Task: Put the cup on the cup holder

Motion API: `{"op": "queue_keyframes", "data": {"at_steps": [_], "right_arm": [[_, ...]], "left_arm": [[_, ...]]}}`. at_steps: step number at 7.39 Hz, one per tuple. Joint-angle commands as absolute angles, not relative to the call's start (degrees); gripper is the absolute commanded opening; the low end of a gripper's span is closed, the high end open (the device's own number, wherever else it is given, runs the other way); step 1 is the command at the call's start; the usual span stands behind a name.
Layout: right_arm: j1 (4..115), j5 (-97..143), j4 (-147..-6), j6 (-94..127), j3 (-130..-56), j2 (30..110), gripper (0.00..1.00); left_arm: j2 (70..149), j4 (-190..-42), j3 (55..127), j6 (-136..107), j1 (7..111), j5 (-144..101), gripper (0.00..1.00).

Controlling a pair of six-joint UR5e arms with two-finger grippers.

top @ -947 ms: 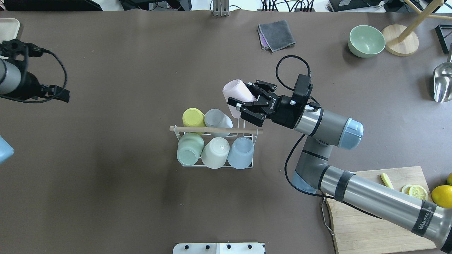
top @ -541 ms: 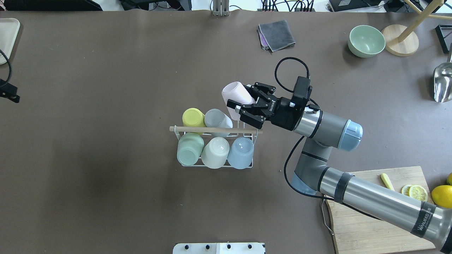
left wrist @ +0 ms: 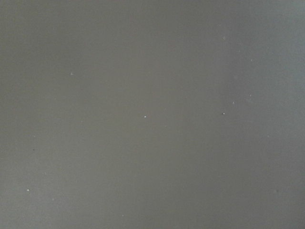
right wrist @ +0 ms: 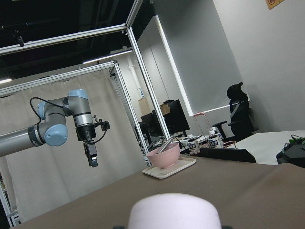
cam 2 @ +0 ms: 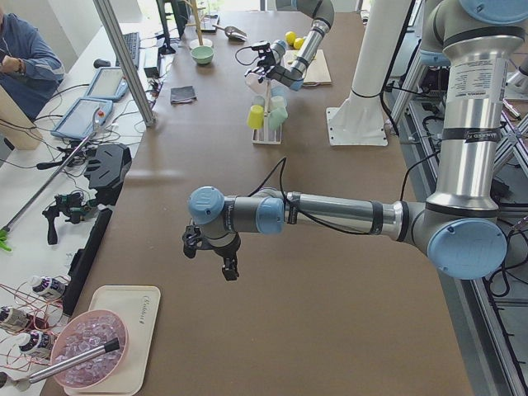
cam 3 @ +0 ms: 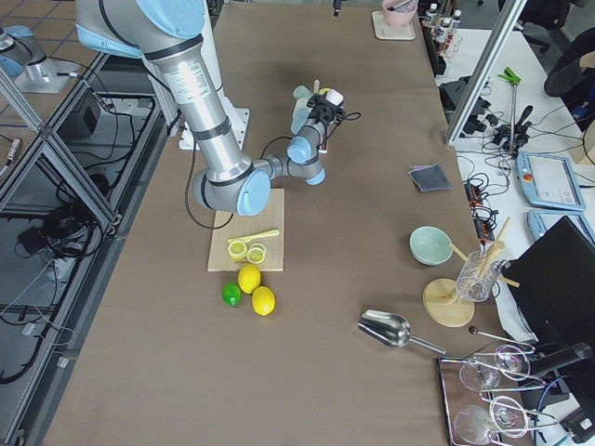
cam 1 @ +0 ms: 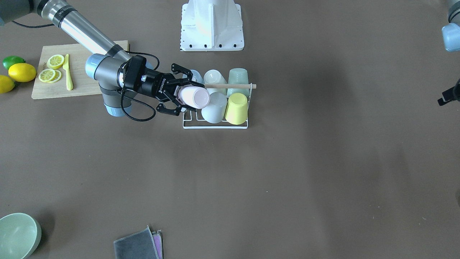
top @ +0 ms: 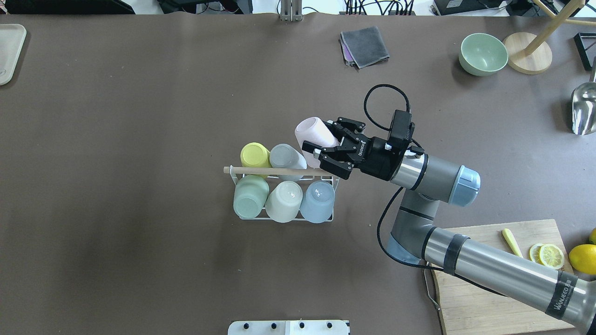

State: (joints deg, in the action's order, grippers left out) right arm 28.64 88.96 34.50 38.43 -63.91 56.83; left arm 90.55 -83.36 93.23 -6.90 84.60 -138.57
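Your brown desk shows in every view. The right arm reaches across it from the robot's right towards the middle. The left arm stretches out over bare desk well away from the rack, and its wrist camera gives you nothing but desk surface. A wooden cutting board with lemon slices lies under the right arm's forearm.

At the centre you have the cup holder, a white wire rack with a wooden rod across its top. Five cups sit upturned on it: green, white and blue in the row nearer the robot, yellow and grey in the far row.

The pink cup is tilted, base pointing away from the arm, over the far row's right-end place, just beside the grey cup. You cannot tell whether it touches a prong.

The right end effector grips the pink cup by its side, a finger on each flank. The left end effector hangs pointing down; it is wide open.
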Motion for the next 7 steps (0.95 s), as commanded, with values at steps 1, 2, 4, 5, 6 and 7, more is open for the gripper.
{"op": "queue_keyframes", "data": {"at_steps": [1, 2, 4, 5, 6, 7], "right_arm": [[28.56, 88.95, 35.07, 38.41, -63.9, 57.39, 0.0], [28.56, 88.95, 34.98, 38.41, -63.9, 57.39, 0.0], [28.56, 88.95, 34.98, 38.41, -63.81, 57.3, 0.0], [28.48, 88.95, 34.89, 38.41, -63.81, 57.3, 0.0], [28.56, 88.95, 34.81, 38.41, -63.81, 57.3, 0.0], [28.48, 88.86, 34.89, 38.41, -63.03, 56.96, 0.0]], "left_arm": [[89.83, -82.35, 93.25, -6.06, 86.3, -140.54, 0.98], [89.39, -82.53, 92.9, -6.06, 86.66, -140.36, 0.98], [88.51, -82.7, 93.16, -6.06, 87.62, -140.1, 0.98], [88.42, -82.44, 93.25, -6.59, 88.41, -140.36, 0.98], [87.98, -82.27, 93.25, -6.59, 89.9, -140.88, 0.98], [87.98, -82.53, 93.34, -6.59, 89.82, -140.89, 0.98]]}}
